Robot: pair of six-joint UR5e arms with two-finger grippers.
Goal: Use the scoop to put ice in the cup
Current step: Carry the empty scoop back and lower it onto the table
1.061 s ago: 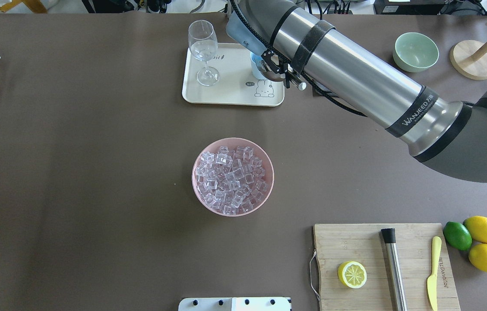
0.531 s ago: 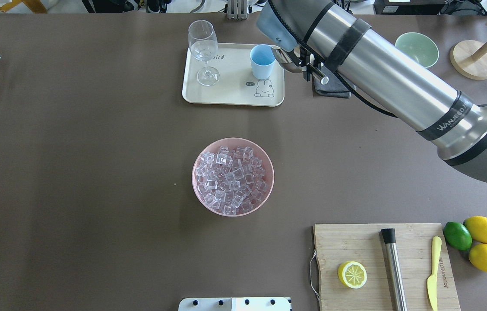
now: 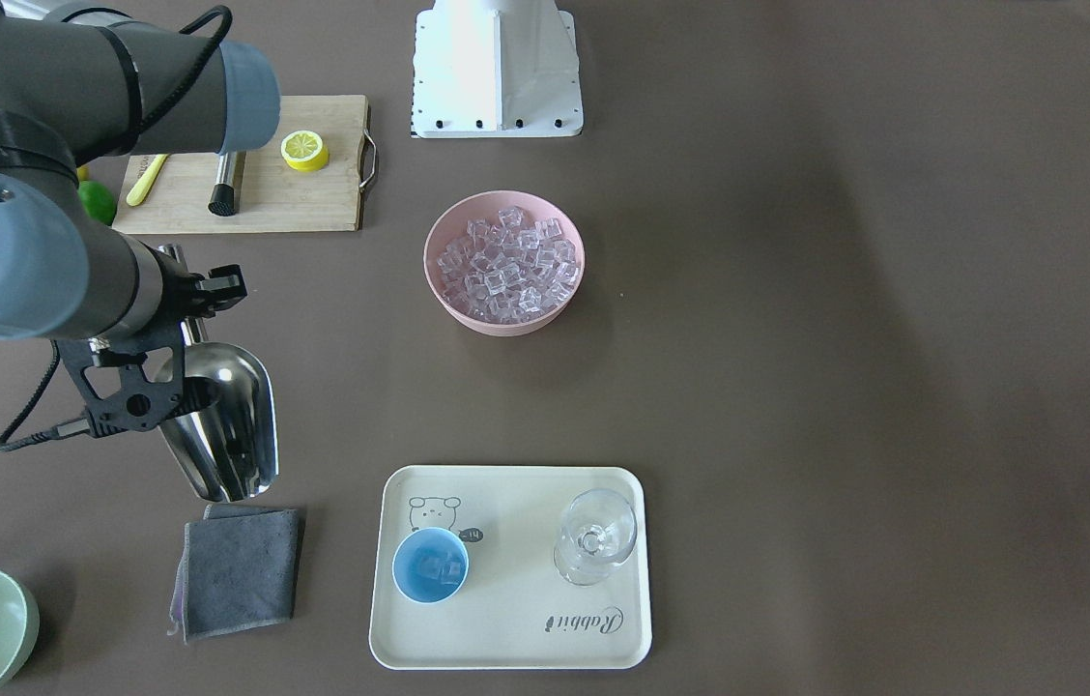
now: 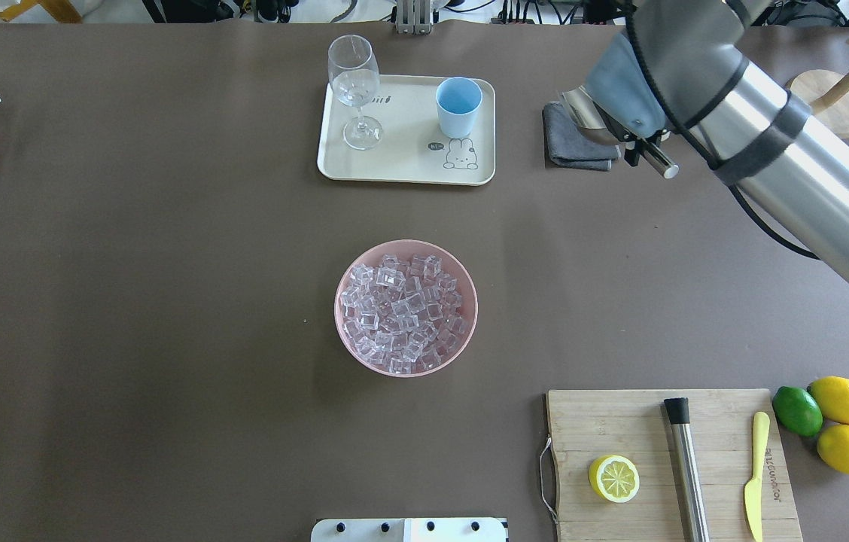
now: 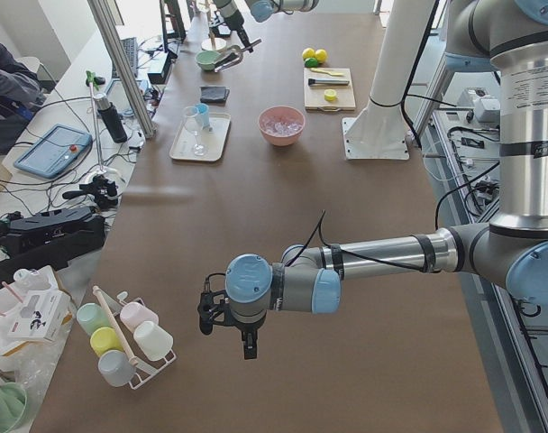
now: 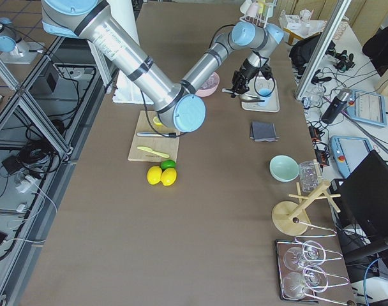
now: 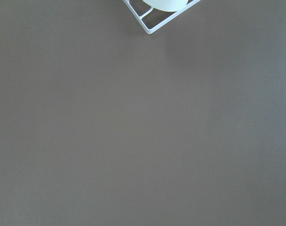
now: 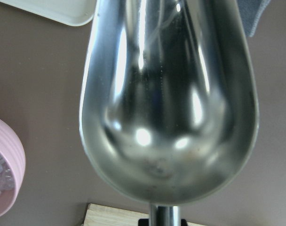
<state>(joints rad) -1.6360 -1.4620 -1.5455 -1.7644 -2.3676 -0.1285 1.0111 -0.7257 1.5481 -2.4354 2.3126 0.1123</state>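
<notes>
Ice: a few clear cubes lie in the cup; many more fill the pink bowl.
Cup: upright on the tray, near the stemmed glass.
Scoop: empty, carried in the air at the edge of the grey cloth, well apart from cup and bowl.
Right gripper: clamped on the scoop's handle.
Left gripper: far down the table; whether its fingers are apart or together cannot be told.
Progress: one load looks delivered. What is left is probably another trip to the bowl or setting the scoop down.
</notes>
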